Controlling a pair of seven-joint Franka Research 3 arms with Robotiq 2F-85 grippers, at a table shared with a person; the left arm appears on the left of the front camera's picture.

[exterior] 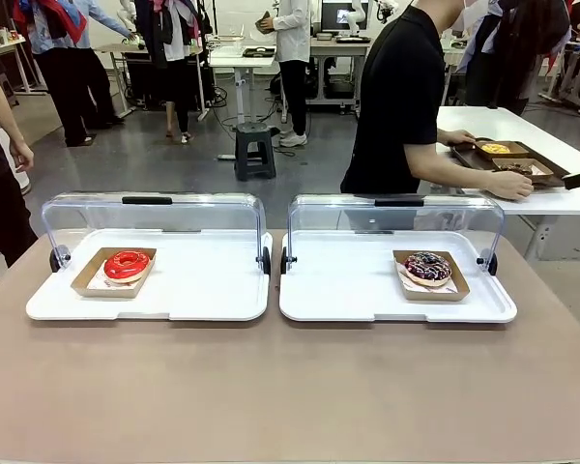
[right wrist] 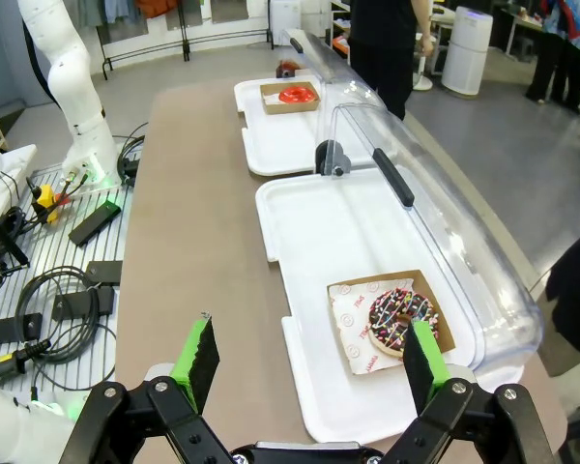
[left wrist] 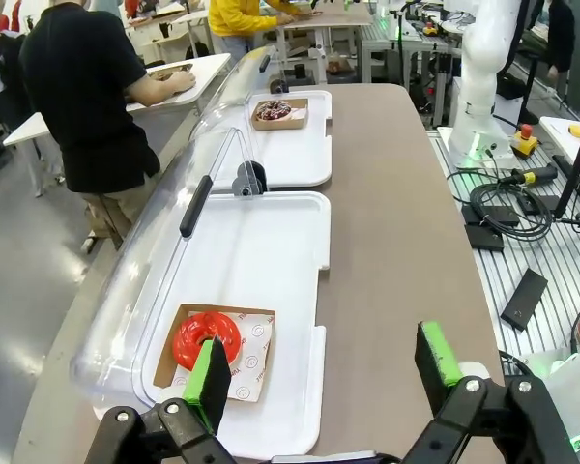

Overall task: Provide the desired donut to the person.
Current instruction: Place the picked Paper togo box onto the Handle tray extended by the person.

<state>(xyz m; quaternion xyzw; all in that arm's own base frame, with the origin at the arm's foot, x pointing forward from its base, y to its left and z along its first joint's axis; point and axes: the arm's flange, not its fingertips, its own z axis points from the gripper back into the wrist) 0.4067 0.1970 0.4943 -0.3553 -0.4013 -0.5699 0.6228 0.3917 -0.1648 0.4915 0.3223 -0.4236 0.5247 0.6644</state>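
On 2 white trays (exterior: 174, 300) sit 2 donuts; left pincer (left wrist: 324, 372) and right pincer (right wrist: 307, 358) both gape apart.

No readable text; only illegible red print on donut papers (right wrist: 360, 329)

A robotics lab: white robot arm (right wrist: 63, 72), floor cables (left wrist: 507, 208), worktables (exterior: 242, 58) behind.

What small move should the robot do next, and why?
Probably none yet: wait. The person is turned to the side table, a hand at a dark tray there, pointing at neither the red donut nor the chocolate sprinkled donut. The left gripper and right gripper are open, holding nothing.
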